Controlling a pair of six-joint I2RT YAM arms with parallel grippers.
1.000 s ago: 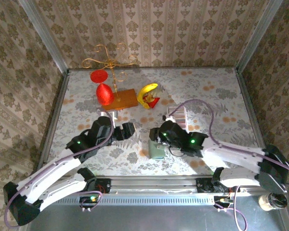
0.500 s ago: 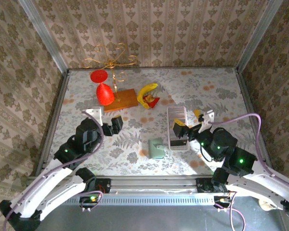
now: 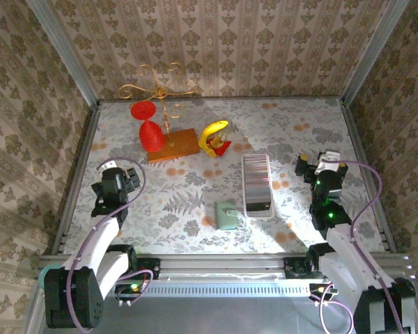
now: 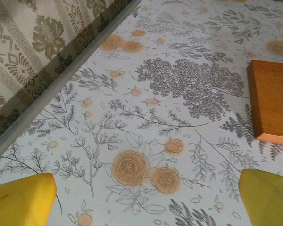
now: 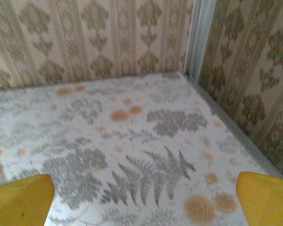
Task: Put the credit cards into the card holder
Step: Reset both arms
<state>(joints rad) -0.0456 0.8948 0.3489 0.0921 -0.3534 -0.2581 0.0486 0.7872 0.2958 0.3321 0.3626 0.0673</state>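
Sage-green, the card holder [image 3: 228, 215] is lying folded, with the credit cards [image 3: 257, 184] just beside it on the right arm's side. The left gripper [image 3: 117, 175] and right gripper [image 3: 319, 165] are hanging wide open and empty, well apart from it. Nothing is being gripped as the arms draw back, so the next move is probably settling at rest at the sides.

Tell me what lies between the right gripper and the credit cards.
Nothing: the top external view shows bare floral table between the right gripper and the credit cards.
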